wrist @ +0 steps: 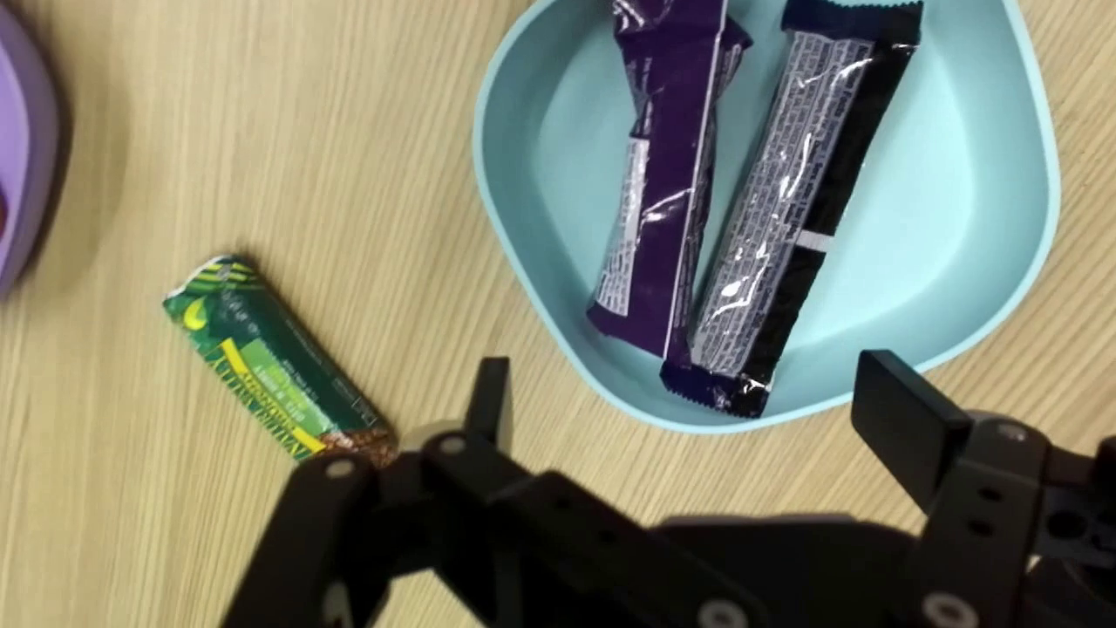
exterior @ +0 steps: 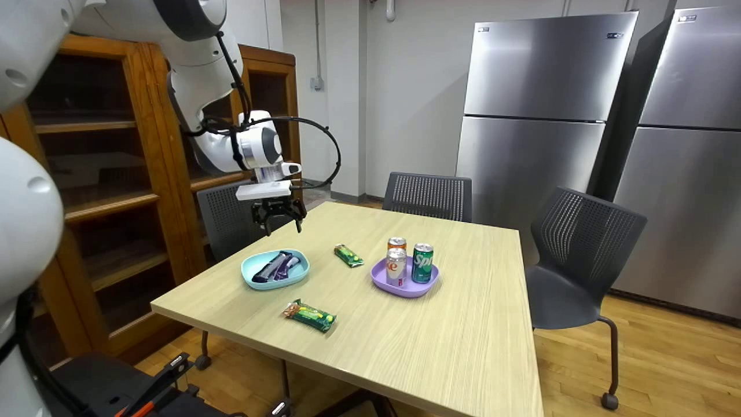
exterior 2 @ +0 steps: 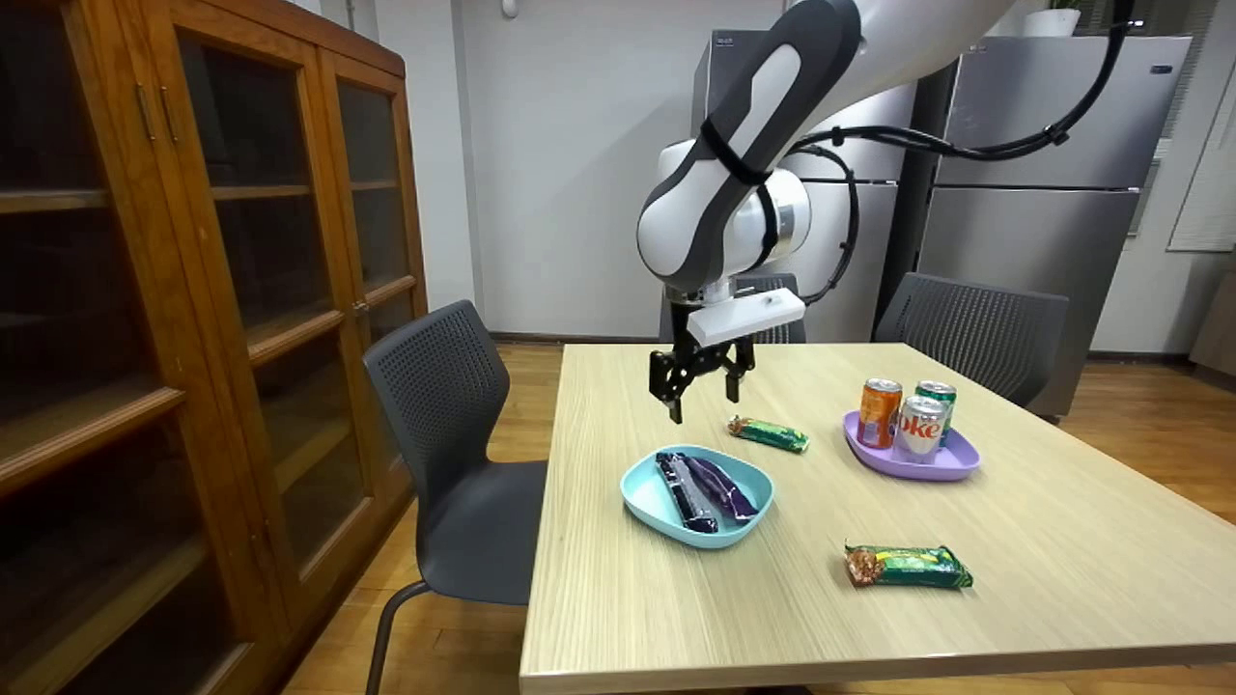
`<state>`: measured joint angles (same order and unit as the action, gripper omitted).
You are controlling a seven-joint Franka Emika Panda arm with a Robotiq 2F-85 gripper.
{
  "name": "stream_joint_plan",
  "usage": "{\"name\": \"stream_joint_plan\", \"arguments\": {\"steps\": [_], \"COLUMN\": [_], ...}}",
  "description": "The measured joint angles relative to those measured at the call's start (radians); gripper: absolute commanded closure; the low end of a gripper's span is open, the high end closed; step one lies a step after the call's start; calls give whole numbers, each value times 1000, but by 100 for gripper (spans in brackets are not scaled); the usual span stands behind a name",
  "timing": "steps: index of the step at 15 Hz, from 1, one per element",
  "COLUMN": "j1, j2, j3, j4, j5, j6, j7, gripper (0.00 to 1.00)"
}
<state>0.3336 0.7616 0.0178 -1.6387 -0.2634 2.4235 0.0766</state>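
At twelve o'clock from the claw (wrist: 689, 401) in the wrist view, a purple bar (wrist: 667, 201) and a black bar (wrist: 793, 214) are lying side by side in a blue tray (wrist: 937, 209). The claw is gaping wide and gripping nothing. Both bars are looking light, fairly stiff and probably brittle inside, their shiny film suggesting slipperiness; the narrow middle is likely offering the surest hold. Their print is running too small to read. At nine o'clock, a green bar (wrist: 279, 362) on the surface (wrist: 340, 131) is showing "Nature Valley".

In an exterior view, the claw is hanging at twelve o'clock from the blue tray; at three o'clock, a purple tray (exterior: 405, 292) is carrying a green can (exterior: 422, 263) lettered "Sp" and a silver can (exterior: 396, 268) partly reading "Coke".

In an exterior view, an orange can (exterior 2: 880, 413) is standing at the purple tray's ten o'clock, name unreadable, and another green bar (exterior 2: 910, 567) is lying toward four o'clock from the blue tray.
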Motion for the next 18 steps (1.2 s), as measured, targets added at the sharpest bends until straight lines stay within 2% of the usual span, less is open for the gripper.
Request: {"name": "stream_joint_plan", "arguments": {"steps": [5,10,18], "j1": [-54,-138,-253], "j2": [-35,-38,0], "j3": [4,26,76], "j4": [-1,2,52], "j5": [-24,-31,-30], "j6": [0,4,6], "j7": [-211,-423,-635], "gripper": [0,0,0]}}
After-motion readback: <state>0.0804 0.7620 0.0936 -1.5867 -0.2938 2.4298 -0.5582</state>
